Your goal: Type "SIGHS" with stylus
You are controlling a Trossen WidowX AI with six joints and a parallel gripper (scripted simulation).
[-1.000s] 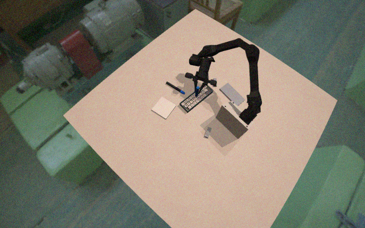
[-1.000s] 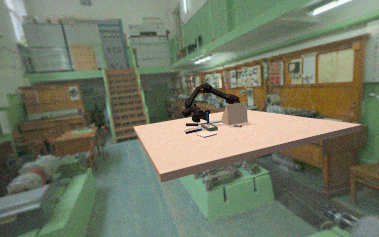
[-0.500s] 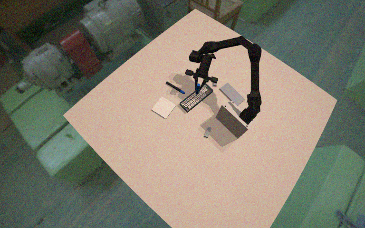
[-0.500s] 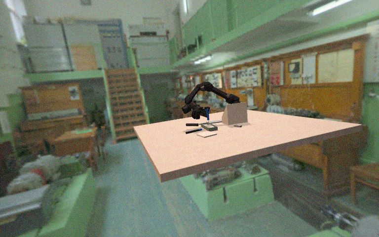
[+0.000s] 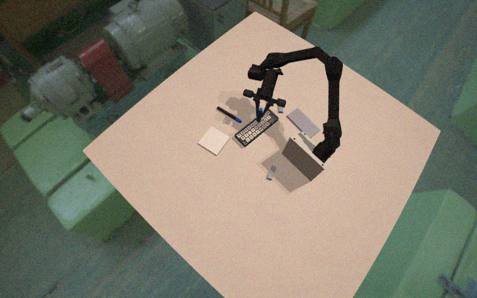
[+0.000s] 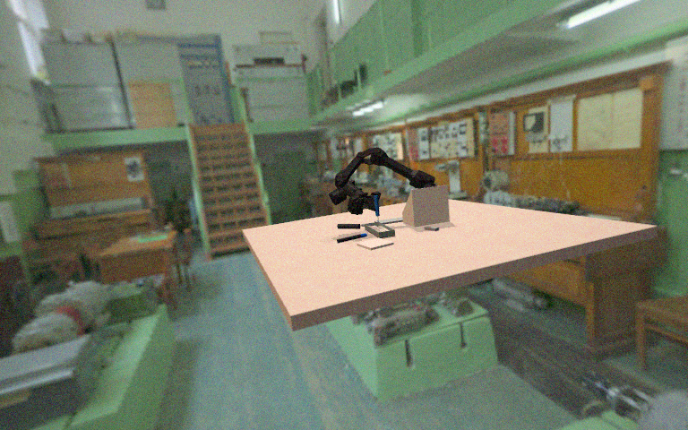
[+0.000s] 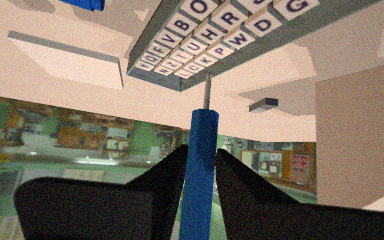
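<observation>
My gripper [image 5: 260, 117] [image 7: 201, 153] is shut on the blue stylus [image 5: 260, 110] [image 6: 376, 203] [image 7: 200, 185], which it holds nearly upright with the thin metal tip down. The keyboard [image 5: 256, 128] [image 6: 380, 231] [image 7: 155, 81] is a dark tray with rows of pale lettered keys. The gripper is over its far part in the top view. In the wrist view the metal tip shows against the keyboard's dark side, beside the K and P keys. The frames do not show whether it touches anything. G, H and I are readable there; no S key is.
A black pen [image 5: 228, 113] [image 6: 349, 237] with a blue end and a white pad [image 5: 213, 140] [image 6: 374, 245] lie beside the keyboard. A grey slab [image 5: 303, 121], a small grey block [image 5: 271, 172] [image 7: 263, 104] and an upright panel [image 5: 302, 159] [image 6: 431, 206] are on its other side.
</observation>
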